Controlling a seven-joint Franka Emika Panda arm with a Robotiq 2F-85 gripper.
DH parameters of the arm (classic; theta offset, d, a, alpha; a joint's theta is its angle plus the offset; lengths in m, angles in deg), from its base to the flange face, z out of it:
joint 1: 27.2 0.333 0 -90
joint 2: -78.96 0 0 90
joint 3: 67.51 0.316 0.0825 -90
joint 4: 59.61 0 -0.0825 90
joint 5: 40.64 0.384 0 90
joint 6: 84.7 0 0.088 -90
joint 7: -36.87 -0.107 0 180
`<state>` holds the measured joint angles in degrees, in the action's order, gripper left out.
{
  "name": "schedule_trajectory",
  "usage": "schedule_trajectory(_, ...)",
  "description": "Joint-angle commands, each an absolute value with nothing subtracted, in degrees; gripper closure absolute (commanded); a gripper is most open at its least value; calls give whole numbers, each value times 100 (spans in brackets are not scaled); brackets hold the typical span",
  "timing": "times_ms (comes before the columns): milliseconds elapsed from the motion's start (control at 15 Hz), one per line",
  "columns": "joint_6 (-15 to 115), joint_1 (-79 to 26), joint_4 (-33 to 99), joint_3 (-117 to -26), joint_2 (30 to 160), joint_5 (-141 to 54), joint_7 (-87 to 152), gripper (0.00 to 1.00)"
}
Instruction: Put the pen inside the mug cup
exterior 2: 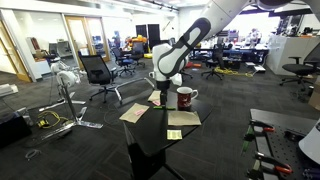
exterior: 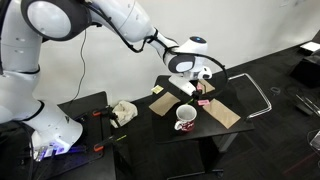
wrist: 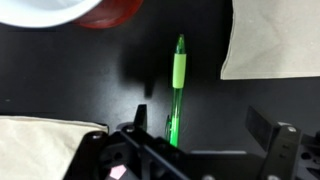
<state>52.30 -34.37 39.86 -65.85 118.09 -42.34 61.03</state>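
Observation:
The pen [wrist: 176, 95] is a thin green stick lying flat on the black table [wrist: 80, 80]. It points toward the mug cup [wrist: 110, 12], whose white rim and red body show at the top left of the wrist view. My gripper [wrist: 200, 122] is open just above the table, its fingers either side of the pen's near end, with the pen closer to the left finger. In both exterior views the gripper [exterior: 190, 90] [exterior 2: 160, 95] hangs low beside the red mug [exterior: 185, 118] [exterior 2: 185, 97]. The pen looks very small there.
Beige paper sheets [wrist: 275, 40] [wrist: 45, 145] lie on the table on both sides of the pen, also seen in an exterior view [exterior: 225, 113]. A small pink object [wrist: 118, 172] sits under the gripper. A crumpled cloth lies on the floor beside a side bench. Office chairs [exterior 2: 98, 72] stand behind.

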Motion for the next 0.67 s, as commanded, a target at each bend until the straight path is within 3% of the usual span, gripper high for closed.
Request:
schedule_trajectory(0, 5222, -3398, 3811, -6614, 11921, -4315, 5851, 0)
schedule_trajectory(400, 5198, -3383, 3722, -6645, 12027, -4340, 5686, 0)
schedule_trajectory(467, 5197, -3386, 3711, -6645, 12043, -4340, 5681, 20)
schedule_trajectory(600, 5195, -3384, 3690, -6648, 12067, -4343, 5677, 34)
